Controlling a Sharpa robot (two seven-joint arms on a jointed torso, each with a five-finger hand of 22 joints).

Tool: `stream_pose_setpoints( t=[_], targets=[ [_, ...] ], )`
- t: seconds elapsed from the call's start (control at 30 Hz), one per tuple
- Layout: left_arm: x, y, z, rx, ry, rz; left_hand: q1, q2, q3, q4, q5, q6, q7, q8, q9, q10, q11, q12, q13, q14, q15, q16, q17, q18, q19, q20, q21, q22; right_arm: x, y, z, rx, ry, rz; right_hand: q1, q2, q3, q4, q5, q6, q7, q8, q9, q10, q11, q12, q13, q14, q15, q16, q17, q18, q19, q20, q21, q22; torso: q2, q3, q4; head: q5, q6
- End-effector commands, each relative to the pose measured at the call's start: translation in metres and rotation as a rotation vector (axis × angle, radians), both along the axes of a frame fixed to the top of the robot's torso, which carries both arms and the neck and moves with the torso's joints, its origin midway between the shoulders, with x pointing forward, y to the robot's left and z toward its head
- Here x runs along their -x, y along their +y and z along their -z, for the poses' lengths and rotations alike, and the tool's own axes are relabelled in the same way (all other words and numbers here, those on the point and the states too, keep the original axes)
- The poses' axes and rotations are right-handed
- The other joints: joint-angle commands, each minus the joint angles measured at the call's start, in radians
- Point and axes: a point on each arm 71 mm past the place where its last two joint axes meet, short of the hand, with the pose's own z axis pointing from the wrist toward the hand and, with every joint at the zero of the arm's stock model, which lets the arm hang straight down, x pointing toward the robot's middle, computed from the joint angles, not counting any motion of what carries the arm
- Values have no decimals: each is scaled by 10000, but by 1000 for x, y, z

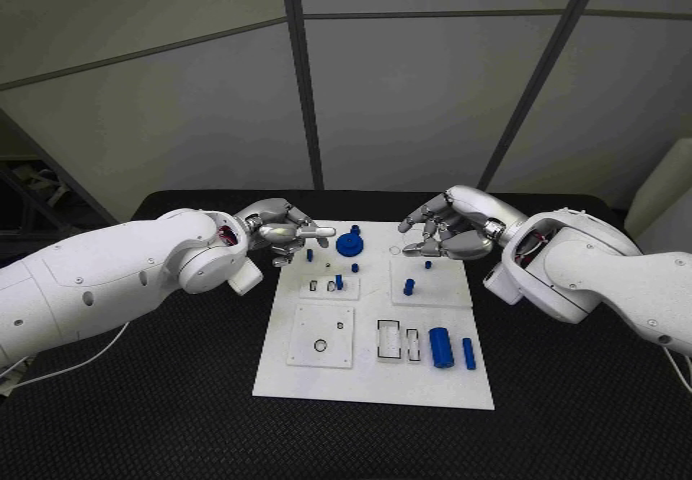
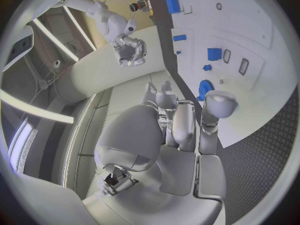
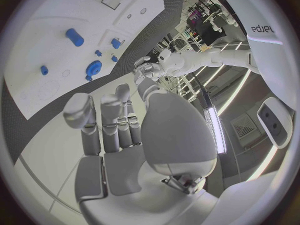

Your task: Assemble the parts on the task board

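Both hands hover over the far end of the task board [image 1: 372, 385], neither holding anything. Left hand [image 1: 278, 232]: nearly closed, one fingertip [image 1: 323, 231] extended toward the blue gear-like part [image 1: 349, 244], which lies on the board just beyond that tip; contact cannot be judged. Right hand [image 1: 444, 228]: fingers slightly curled, spread, above the far right corner area of the board. Between the two hands and a little nearer the robot stand small blue pegs [image 1: 410, 287] in the raised blocks. Two blue cylinders [image 1: 441, 347] lie side by side near the board's near right edge, well away from both hands. A black ring [image 1: 319, 346] sits on the near left block
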Motion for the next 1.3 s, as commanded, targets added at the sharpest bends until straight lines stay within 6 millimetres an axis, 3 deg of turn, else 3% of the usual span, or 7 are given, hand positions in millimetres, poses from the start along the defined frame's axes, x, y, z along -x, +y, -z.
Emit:
stream_pose_setpoints(
  t=[0.03,0.1,0.13,0.23,0.33,0.53,1.3],
  targets=[
    [2,-1,7,-2882,611,371,-255,-103,-170,406,-24,-324,46,51,410,-409,107,-252,44,374,62,895,996,-408,424,6,866,1337,-4,-7,-2,-480,327,74,124,43,14,-61,15,13,-1,-6,13,11,-5,-49,-33,94,-12,-71,-16,181,25,-17,-57,-27,-86,53,13,24,-41],
    [0,-4,4,-3320,649,287,-162,-56,-186,680,17,-656,144,64,857,-1143,178,-1361,-580,655,121,1729,1950,-551,766,25,1564,2428,-6,-11,-3,-450,340,243,133,55,34,-64,40,13,2,-7,15,12,-5,-67,-59,111,-11,-99,-19,184,34,-17,-84,-49,-96,68,19,25,-52],
    [-1,-6,2,-3524,623,232,22,-9,-146,784,32,-762,171,145,1225,-1216,203,-1252,-314,672,121,1823,2068,-556,752,52,1702,2595,-7,-13,-3,-435,348,318,132,56,39,-64,49,9,4,-9,16,14,-5,-69,-66,119,-11,-103,-13,185,39,-17,-92,-55,-85,63,32,25,-38],
    [-6,-11,-2,-4126,560,111,256,-4,-94,1049,120,-843,81,512,2353,-566,126,802,1628,717,54,1989,2298,-556,669,76,1889,2846,-9,-17,-4,-401,358,508,128,53,46,-62,62,1,6,-13,16,27,-4,-60,-68,134,-10,-114,-5,185,51,-17,-105,-63,-84,52,39,35,-53],
    [-9,-18,-2,-4891,764,128,295,43,-53,1246,54,-814,-57,900,3233,3,23,2441,2974,898,-28,2478,2866,-635,827,33,2149,3319,-10,-20,-4,-373,363,666,126,50,59,-61,89,-4,7,-14,18,33,-4,-69,-90,152,-10,-134,0,185,69,-17,-119,-70,-99,64,33,51,-86],
    [-15,-31,0,-6139,1116,121,228,100,-61,1664,11,-1052,-116,1254,4446,178,-56,3238,3734,991,-54,2747,3176,-708,983,-32,2410,3811,-12,-22,-4,-326,369,820,142,30,129,-71,276,-4,8,-10,29,45,-8,-97,-159,201,-15,-233,-12,190,113,-21,-197,-124,-91,70,16,91,-119],
    [-18,-75,8,-7289,1520,697,-187,33,-255,1771,-6,-1138,-153,1278,5133,265,-67,3582,4085,1036,-94,2875,3319,-790,1183,-52,2629,4273,-13,-17,-4,-212,305,892,100,-43,145,-60,353,-6,8,-11,40,13,-2,-179,-260,219,-15,-347,-54,202,117,-24,-302,-212,-63,49,34,82,-207]
  ],
)
